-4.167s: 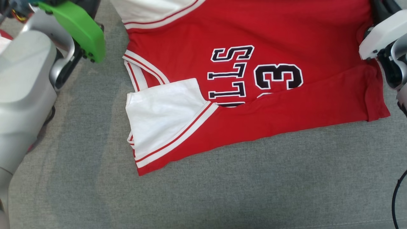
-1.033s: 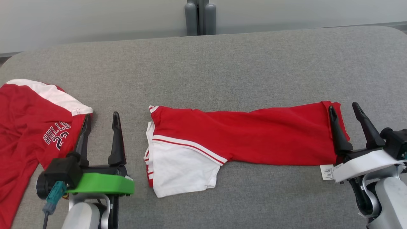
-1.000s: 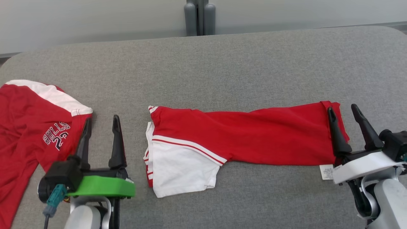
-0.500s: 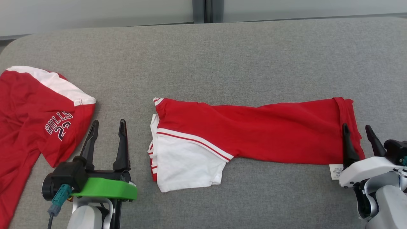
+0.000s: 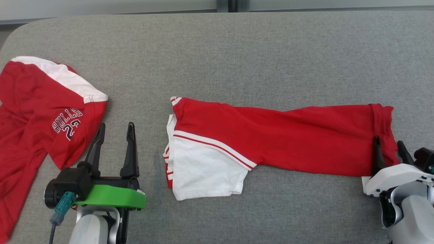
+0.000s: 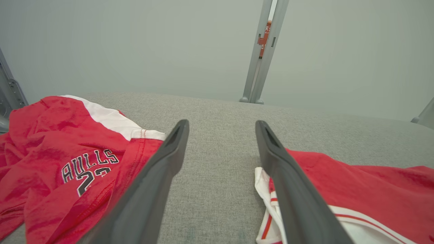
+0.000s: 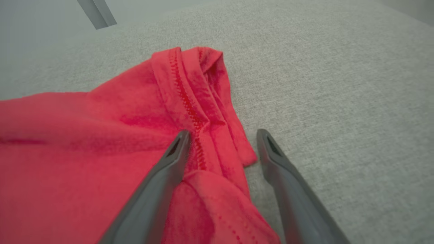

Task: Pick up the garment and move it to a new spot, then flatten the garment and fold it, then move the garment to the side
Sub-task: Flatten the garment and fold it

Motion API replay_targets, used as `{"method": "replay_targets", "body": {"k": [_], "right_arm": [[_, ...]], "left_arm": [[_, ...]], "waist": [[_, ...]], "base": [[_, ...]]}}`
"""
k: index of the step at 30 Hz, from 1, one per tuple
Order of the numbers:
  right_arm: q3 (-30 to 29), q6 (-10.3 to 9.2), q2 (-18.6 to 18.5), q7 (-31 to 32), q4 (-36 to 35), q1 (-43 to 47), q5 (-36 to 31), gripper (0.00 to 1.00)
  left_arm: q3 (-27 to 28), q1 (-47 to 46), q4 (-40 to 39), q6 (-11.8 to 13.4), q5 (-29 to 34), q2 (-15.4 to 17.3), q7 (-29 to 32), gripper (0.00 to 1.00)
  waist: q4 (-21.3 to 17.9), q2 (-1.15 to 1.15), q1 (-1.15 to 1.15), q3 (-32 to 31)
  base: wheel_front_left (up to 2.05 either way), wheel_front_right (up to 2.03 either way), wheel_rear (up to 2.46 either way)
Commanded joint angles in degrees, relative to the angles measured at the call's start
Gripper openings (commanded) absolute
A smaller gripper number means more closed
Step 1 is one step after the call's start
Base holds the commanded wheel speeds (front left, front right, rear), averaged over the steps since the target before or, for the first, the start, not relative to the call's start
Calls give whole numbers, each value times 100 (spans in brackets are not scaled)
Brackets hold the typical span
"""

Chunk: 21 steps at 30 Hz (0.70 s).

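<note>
Moved: right gripper (image 5: 388, 140) drawn back over hem of folded garment (image 5: 271, 135), fingers apart | left gripper (image 5: 116, 124) apart, empty | second jersey (image 5: 34, 101) just beside it on grey surface (image 5: 237, 51).

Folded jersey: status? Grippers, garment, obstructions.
Left gripper open, empty, over bare pad. Right gripper open over the hem end, no grip. Folded jersey lies flat, long strip. Second jersey to its left, apart.

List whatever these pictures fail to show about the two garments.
- Folded garment: any print, head view, hidden inside the folds.
- White label at its right end: head view, mostly behind the right hand, text too small.
- Second jersey: head view, cut off by the left edge; left wrist view, a crease distorts its lettering.
</note>
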Motion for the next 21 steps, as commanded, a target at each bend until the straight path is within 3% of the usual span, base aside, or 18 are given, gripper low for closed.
{"method": "replay_targets", "body": {"k": [1, 6, 7, 8, 14, 21], "right_arm": [[-11, -11, 47, -12, 111, -56, -19, 100], [140, -10, 156, 7, 358, -100, 130, 100], [203, -9, 158, 8, 374, -111, 167, 38], [252, -9, 149, 8, 382, -120, 196, 0], [199, -18, -88, 4, 302, -148, 296, 0], [-630, -15, -477, -8, 349, -48, 98, 0]], "left_arm": [[16, -77, 10, -20, 11, 0, -16, 100], [-19, -69, 47, -30, 27, -1, -17, 100], [-25, -68, 50, -32, 28, -1, -17, 100], [-30, -66, 54, -35, 28, -1, -17, 100], [-55, -85, 73, -47, 21, -1, -17, 100], [-105, -74, 97, -59, -13, 0, -17, 100]], "waist": [[-8, 0, 0, 3], [-58, 0, 0, 4], [-70, 0, 0, 4], [-80, 0, 0, 4], [-129, 0, 0, 4], [-138, 0, 0, -36]], "base": [[0, 0, 0], [0, 0, 0], [0, 0, 0], [0, 0, 0], [0, 0, 0], [0, 0, 0]]}}
